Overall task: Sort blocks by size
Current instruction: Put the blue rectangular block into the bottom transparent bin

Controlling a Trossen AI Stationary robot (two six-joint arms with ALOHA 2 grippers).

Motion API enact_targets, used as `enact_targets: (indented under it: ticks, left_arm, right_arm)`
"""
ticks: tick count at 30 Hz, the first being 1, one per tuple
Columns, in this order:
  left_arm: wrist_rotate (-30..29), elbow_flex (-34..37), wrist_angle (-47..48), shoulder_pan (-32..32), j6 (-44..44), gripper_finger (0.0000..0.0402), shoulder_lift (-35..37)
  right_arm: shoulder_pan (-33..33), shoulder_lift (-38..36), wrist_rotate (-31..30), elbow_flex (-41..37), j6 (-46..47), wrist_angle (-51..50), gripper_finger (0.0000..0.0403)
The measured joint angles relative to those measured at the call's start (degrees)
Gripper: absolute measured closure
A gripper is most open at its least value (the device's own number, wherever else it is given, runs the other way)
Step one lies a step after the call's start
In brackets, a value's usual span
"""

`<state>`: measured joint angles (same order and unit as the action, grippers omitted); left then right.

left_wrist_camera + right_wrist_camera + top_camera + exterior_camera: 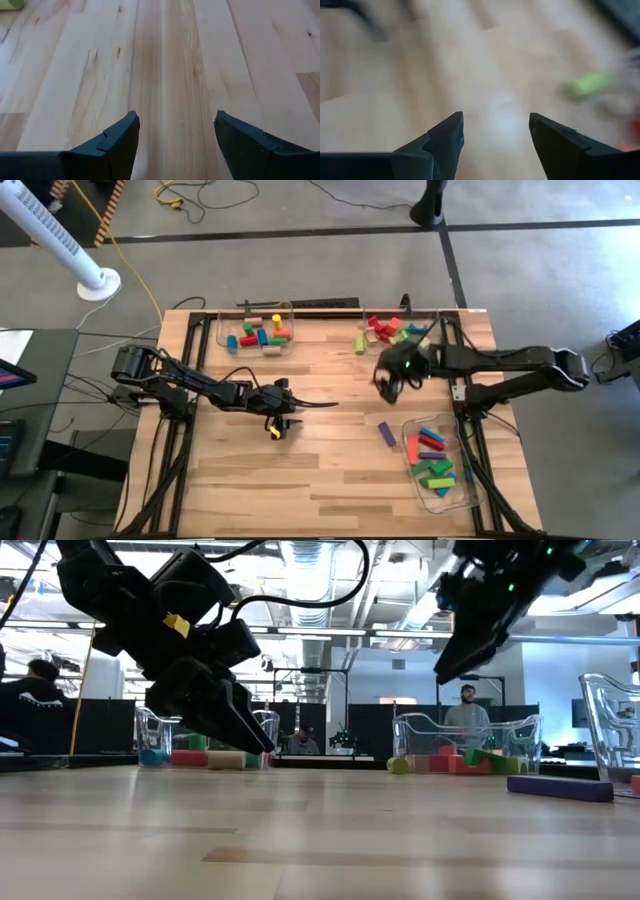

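The table (330,470) is made of pale wood. Three clear trays sit on it.

The far left tray (255,330) holds short blocks (262,336) in red, blue, green, yellow and tan. The far right tray (400,325) has a heap of red and green blocks (388,330) in it. One light green block (360,343) lies on the bare wood just beside that tray, on its left side. The near right tray (440,465) holds long blocks (432,458) in blue, red, green and purple. A purple block (386,434) lies alone on the wood, just to the left of that tray.

The right gripper (388,385) hangs in the air over the table. Its fingers (445,142) are spread apart and nothing is between them. The light green block is near it, a bit farther back. The purple block is near it too, on the closer side. It touches neither one.

The left gripper (318,404) is out over the middle of the table, low down and pointing to the right. Its fingers (120,145) are spread apart too, with only bare wood between them. All the blocks are well apart from it.

Past the table, a person (468,715) stands far off in the room.
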<state>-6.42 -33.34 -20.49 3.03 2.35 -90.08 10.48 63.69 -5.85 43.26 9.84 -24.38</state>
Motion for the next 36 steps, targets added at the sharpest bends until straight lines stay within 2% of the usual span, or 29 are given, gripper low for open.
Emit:
enact_targets:
  ticks: [2, 6, 11, 19, 21, 26, 36]
  left_arm:
    - [0.0, 0.0, -0.2, 0.0, 0.0, 0.0154, 0.0]
    - [0.0, 0.0, -1.1, 0.1, -0.2, 0.0154, 0.0]
    - [0.0, 0.0, -1.5, 0.6, -0.2, 0.0154, 0.0]
    - [0.0, 0.0, -1.2, 1.7, 0.2, 0.0154, 0.0]
    - [0.0, 0.0, -1.1, 1.9, 0.3, 0.0154, 0.0]
    - [0.0, 0.0, -0.9, 2.1, 0.4, 0.0154, 0.0]
    - [0.0, 0.0, -1.1, 2.1, 0.1, 0.0154, 0.0]
  right_arm:
    - [-3.7, 1.6, 2.3, 1.6, 3.5, -1.6, 0.0147]
    - [-9.6, 6.4, 2.7, 5.8, 6.7, -6.5, 0.0147]
    - [-13.0, 13.8, 3.0, 12.7, 9.6, -13.5, 0.0147]
    - [-14.3, 27.1, 3.2, 22.7, 11.3, -29.1, 0.0147]
    - [-14.2, 29.9, 4.9, 24.0, 11.4, -31.7, 0.0147]
    - [-13.7, 34.8, 11.0, 24.5, 12.2, -34.6, 0.0147]
    - [-12.4, 41.4, 13.4, 23.8, 12.2, -36.7, 0.0147]
